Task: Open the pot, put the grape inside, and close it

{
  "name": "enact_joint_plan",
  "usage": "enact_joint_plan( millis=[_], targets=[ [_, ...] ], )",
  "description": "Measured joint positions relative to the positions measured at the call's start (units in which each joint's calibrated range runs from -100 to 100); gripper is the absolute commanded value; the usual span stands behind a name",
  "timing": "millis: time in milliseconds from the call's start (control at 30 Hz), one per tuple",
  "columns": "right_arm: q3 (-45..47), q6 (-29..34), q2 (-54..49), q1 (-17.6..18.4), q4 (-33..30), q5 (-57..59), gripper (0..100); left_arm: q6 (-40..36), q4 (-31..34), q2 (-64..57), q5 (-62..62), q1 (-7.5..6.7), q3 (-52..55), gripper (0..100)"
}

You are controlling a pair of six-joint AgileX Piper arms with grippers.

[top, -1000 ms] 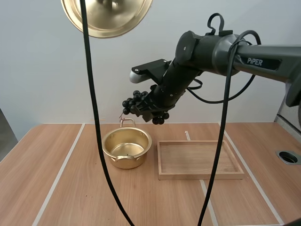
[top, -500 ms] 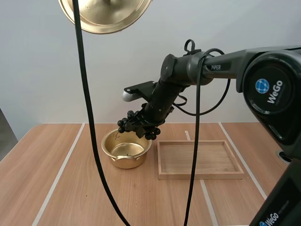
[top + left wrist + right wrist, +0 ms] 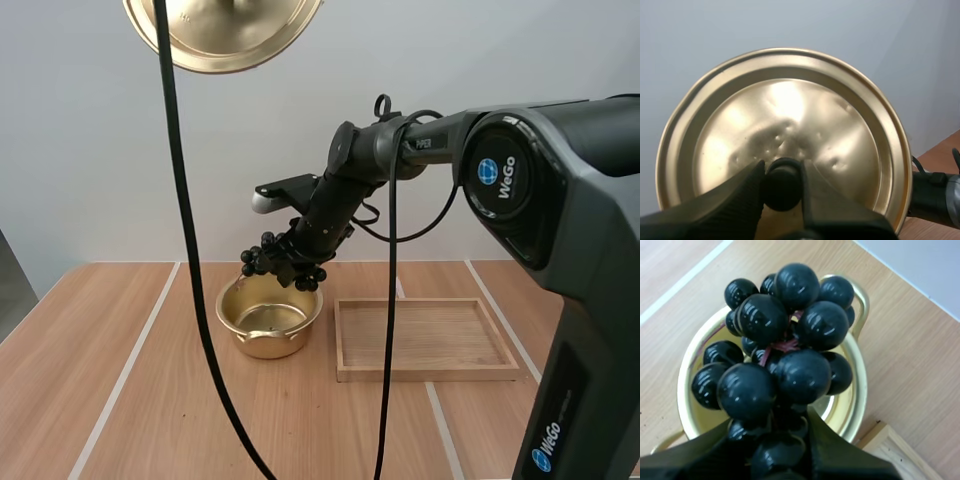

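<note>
Grapes (image 3: 280, 266), pinched in the right pincer (image 3: 774, 452), have come down to just above the open pot (image 3: 270, 335) near the surface's (image 3: 130, 400) rear edge; release looks next. Left pincer (image 3: 782, 185) pinches the lid (image 3: 840, 150) aloft by its knob.

The table (image 3: 110, 400) bears two things — the open pot (image 3: 268, 345) and, just beside it, a wooden tray (image 3: 425, 340).

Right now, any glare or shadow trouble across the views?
Left wrist view: blotchy glare across the lid near the knob the left end effector pinches. Right wrist view: small highlights on the grapes; pot rim gleams. High view: even light, soft shadow at the pot's base.
</note>
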Motion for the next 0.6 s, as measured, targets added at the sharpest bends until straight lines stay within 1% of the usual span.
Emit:
enact_joint_plan(
  millis=[233, 600],
  targets=[
    [-0.8, -0.1, 3.4, 0.3, 0.9, 4.2, 0, 0.0, 2.1, 0.0, 0.0, 0.00, 0.0, 0],
    [-1.2, -0.7, 8.2, 0.5, 2.7, 3.6, 0, 0.0, 2.3, 0.2, 0.0, 0.00, 0.0, 0]
  ],
)
